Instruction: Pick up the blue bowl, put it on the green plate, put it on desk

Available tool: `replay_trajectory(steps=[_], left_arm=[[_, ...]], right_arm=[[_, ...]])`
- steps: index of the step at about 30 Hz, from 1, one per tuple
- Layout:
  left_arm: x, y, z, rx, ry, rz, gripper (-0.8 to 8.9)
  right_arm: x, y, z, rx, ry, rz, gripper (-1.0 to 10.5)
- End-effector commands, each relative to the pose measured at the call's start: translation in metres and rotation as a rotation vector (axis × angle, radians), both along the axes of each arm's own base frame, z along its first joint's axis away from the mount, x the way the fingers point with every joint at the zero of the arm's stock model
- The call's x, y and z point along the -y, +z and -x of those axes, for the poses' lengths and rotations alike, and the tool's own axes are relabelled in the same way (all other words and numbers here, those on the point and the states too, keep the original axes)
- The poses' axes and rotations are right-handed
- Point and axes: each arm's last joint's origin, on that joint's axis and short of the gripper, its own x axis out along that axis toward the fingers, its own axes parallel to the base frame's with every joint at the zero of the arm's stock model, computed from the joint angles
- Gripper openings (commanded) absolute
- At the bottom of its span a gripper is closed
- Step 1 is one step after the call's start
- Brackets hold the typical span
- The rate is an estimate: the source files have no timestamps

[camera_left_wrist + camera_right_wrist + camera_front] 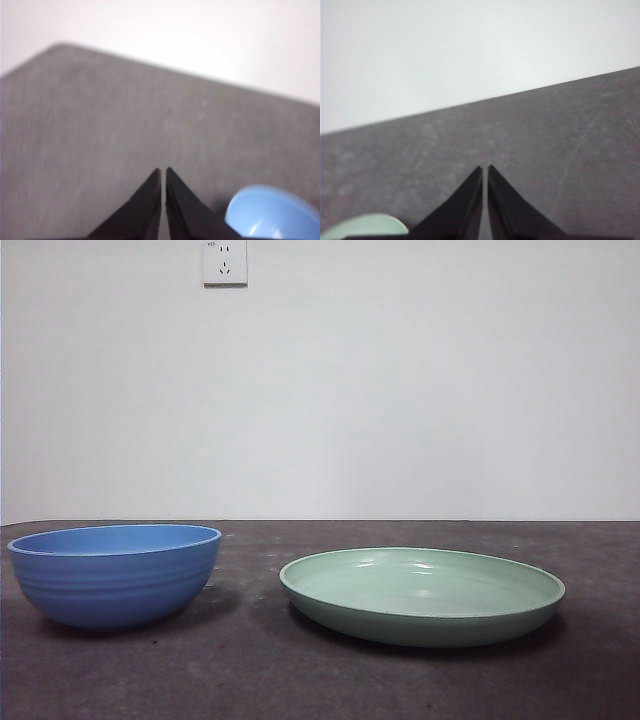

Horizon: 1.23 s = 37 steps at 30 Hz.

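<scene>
two dishes sit well apart on the dark grey-brown matte surface (300,680) in the front view: the round, deep blue bowl (115,575) at left, the wide, shallow mint-green plate (422,595) at right, a white wall socket (225,262) far behind. left wrist view: the left end effector (163,170) is pressed together above bare surface, the bowl near. right wrist view: the right end effector (485,167) is likewise pressed together, the plate's edge near.

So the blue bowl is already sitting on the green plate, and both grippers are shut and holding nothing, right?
Not quite. In the front view the blue bowl stands on the desk beside the green plate, apart from it. The rest holds: left gripper and right gripper are shut and empty.
</scene>
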Motion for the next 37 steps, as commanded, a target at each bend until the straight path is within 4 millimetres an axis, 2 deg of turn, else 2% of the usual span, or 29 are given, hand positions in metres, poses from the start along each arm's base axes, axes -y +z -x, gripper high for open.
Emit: replay_trajectory(steps=[1, 6, 11, 14, 18, 23, 28, 33, 37], left_arm=[[0.0, 0.033, 0.002, 0.066, -0.001, 0.012, 0.16], [0.001, 0.08, -0.003, 0.077, -0.026, 0.016, 0.16], [0.003, 0.124, -0.014, 0.074, -0.089, 0.019, 0.16], [0.004, 0.144, -0.024, 0.074, -0.12, 0.018, 0.16], [0.008, 0.161, -0.043, 0.042, -0.25, 0.032, 0.17], [0.014, 0.168, -0.069, -0.078, -0.436, 0.065, 0.18], [0.02, 0.159, -0.083, -0.211, -0.604, 0.093, 0.19], [0.021, 0.144, -0.092, -0.332, -0.621, 0.119, 0.19], [0.021, 0.14, -0.093, -0.364, -0.623, 0.118, 0.23]], right_arm=[[0.0, 0.024, 0.001, 0.03, 0.004, -0.077, 0.1], [-0.003, 0.066, -0.003, 0.029, 0.113, -0.078, 0.1], [-0.007, 0.102, -0.016, -0.112, 0.266, -0.088, 0.1], [-0.009, 0.121, -0.026, -0.176, 0.336, -0.049, 0.1], [-0.011, 0.142, -0.042, -0.263, 0.437, -0.009, 0.1], [-0.015, 0.153, -0.061, -0.389, 0.617, -0.017, 0.1], [-0.016, 0.152, -0.071, -0.439, 0.705, -0.025, 0.1], [-0.016, 0.151, -0.072, -0.431, 0.711, 0.002, 0.1], [-0.016, 0.151, -0.072, -0.431, 0.711, 0.001, 0.1]])
